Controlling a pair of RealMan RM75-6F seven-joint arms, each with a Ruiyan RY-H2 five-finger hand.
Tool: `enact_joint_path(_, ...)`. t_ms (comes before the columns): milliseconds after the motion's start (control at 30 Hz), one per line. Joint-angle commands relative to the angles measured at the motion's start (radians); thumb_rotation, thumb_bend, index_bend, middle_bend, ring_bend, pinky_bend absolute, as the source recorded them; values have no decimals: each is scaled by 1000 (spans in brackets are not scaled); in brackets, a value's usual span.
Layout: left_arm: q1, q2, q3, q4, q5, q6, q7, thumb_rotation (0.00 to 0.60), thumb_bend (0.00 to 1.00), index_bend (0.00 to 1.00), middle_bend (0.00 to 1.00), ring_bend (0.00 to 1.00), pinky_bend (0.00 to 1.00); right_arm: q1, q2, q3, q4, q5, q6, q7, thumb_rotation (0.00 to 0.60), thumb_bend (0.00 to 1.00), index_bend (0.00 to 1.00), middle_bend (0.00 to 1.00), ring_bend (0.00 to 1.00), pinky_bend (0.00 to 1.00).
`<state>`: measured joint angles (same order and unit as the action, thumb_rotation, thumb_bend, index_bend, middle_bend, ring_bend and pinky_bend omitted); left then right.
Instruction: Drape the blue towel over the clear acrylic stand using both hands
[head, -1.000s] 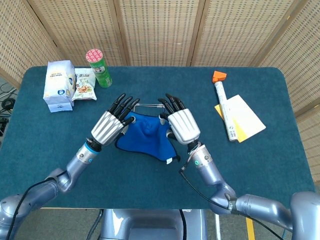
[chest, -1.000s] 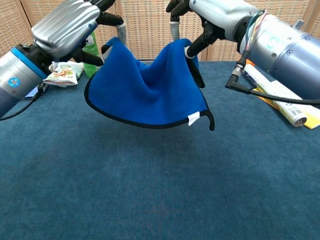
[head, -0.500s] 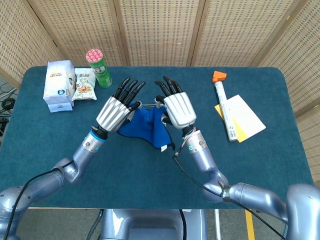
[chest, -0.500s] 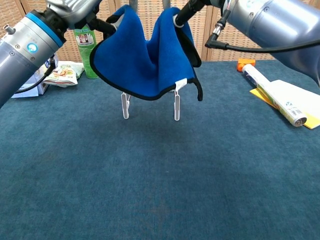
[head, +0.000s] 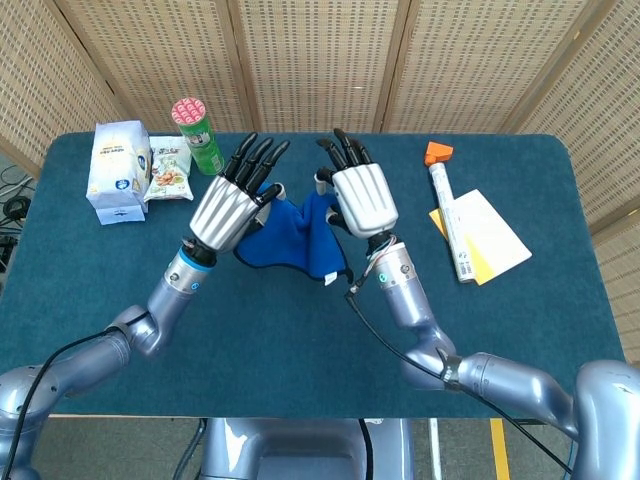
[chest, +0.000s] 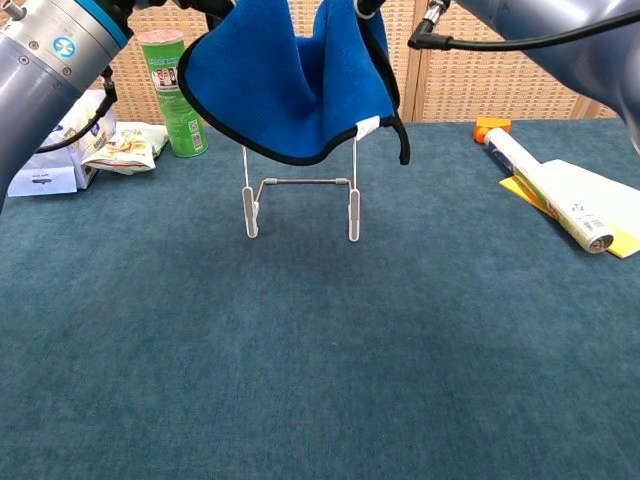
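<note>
Both robot hands hold the blue towel (chest: 300, 90) aloft above the clear acrylic stand (chest: 300, 200), which stands on the table (chest: 320, 360) toward the middle of its far edge. The left hand (head: 225, 208) pinches the towel's left upper corner beneath its dark fingers (head: 255, 160), which point toward the far edge; the right hand (head: 360, 198) grips the right upper corner the same way, its fingers (head: 345, 148) extended over the cloth. The towel sags between them in a deep fold, its black-trimmed lower hem hanging around the top of the stand's uprights. Near the far left corner sit a green canister (head: 198, 135), a snack packet (head: 168, 175) and a white carton (head: 118, 170). Toward the right edge lie a white tube (head: 447, 215) with an orange cap and a yellow-backed booklet (head: 490, 235).
</note>
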<state>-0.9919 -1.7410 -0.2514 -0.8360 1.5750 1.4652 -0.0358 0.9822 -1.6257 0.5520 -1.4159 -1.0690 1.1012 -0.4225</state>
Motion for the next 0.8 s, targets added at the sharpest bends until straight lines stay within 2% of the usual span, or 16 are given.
enact_joint_path(33,-1,-4,-7,14,-11,-8,-14,600,498,723,0,0,0,13,1,14,22,22,-8,17,600,466,634,171,13,132)
enact_joint_path(400,-20,-37,-40,96,-38,10,-71,600,498,722,0,0,0,47,25,34,66,65,-6,44,600,466,635,171,13,132)
enact_joint_path(800,-15,-84,-44,170,-83,-28,-126,600,497,722,0,0,0,49,1,-16,152,77,-22,95,600,466,635,171,13,132)
